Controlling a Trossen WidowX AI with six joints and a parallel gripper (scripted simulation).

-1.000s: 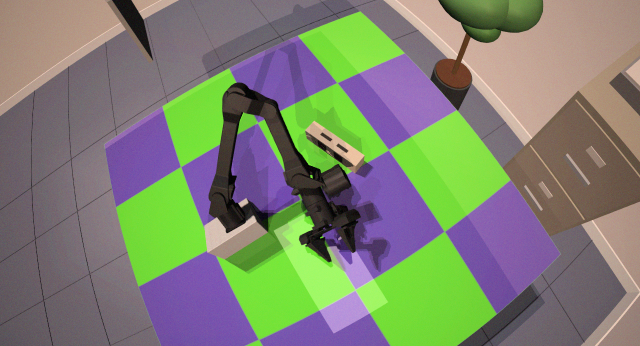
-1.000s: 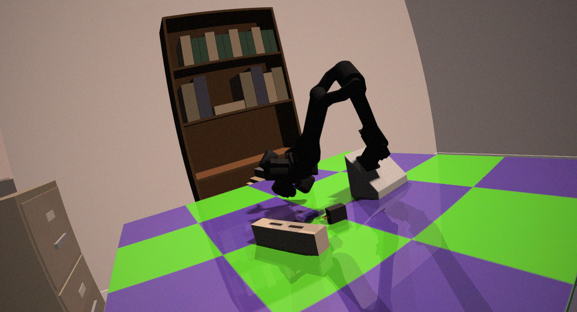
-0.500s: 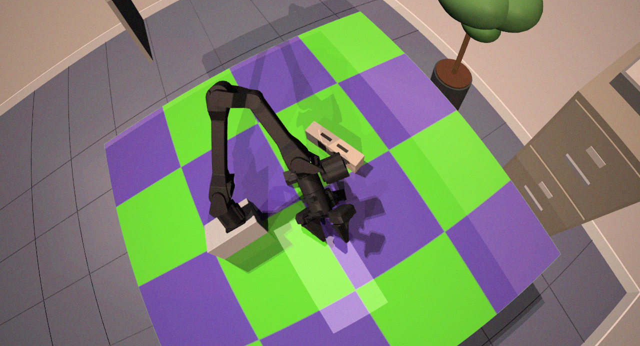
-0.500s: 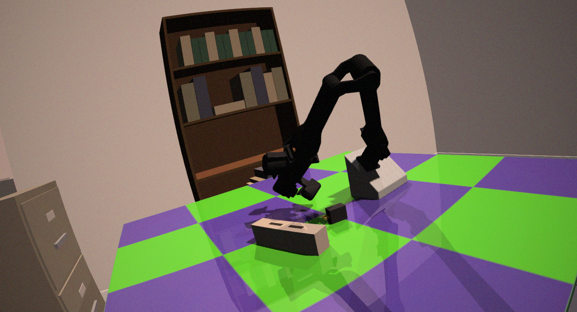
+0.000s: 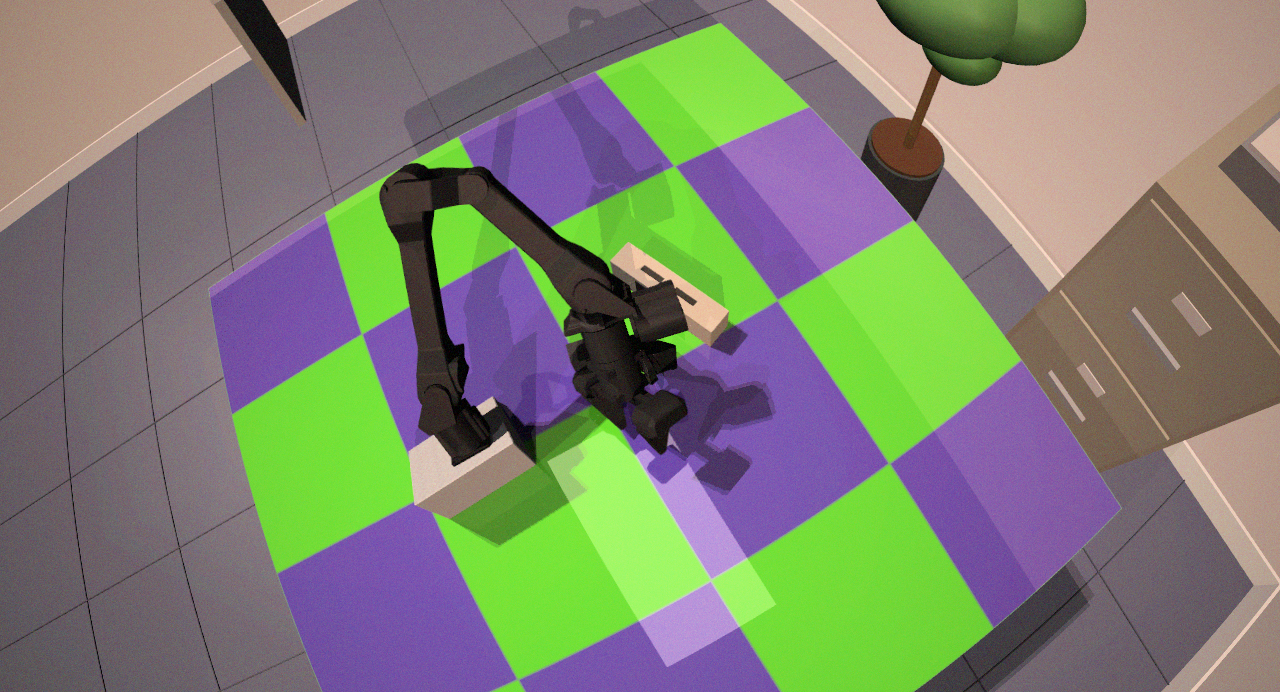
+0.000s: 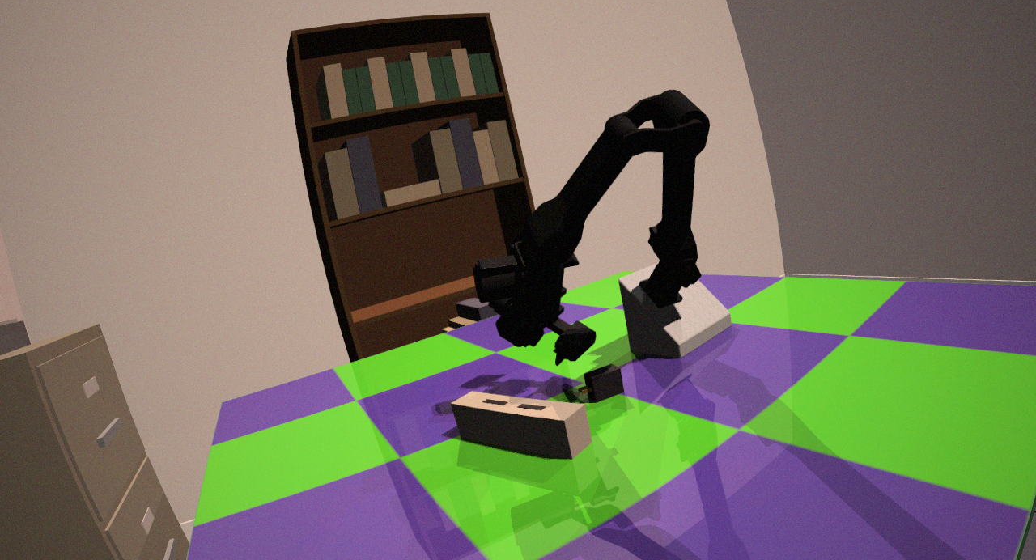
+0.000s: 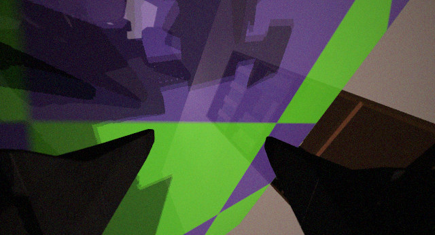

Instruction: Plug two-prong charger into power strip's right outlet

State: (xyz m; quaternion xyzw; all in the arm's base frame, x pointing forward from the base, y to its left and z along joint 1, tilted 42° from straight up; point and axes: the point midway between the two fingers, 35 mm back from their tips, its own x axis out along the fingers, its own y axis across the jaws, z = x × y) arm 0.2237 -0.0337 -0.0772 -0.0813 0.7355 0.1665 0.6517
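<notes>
Exterior view: pincer [image 6: 572, 348] spread wide, holding nothing, above charger [image 6: 602, 382].

From above, the charger [image 6: 602, 383] is hidden under the arm [image 5: 528, 231], and part of the near long side of the power strip [image 5: 669, 294] is covered by the wrist. In the wrist view neither is seen; the gripper [image 7: 209, 140] is cut off by the lower edge. The charger's prongs are too small to be made out from the side.
</notes>
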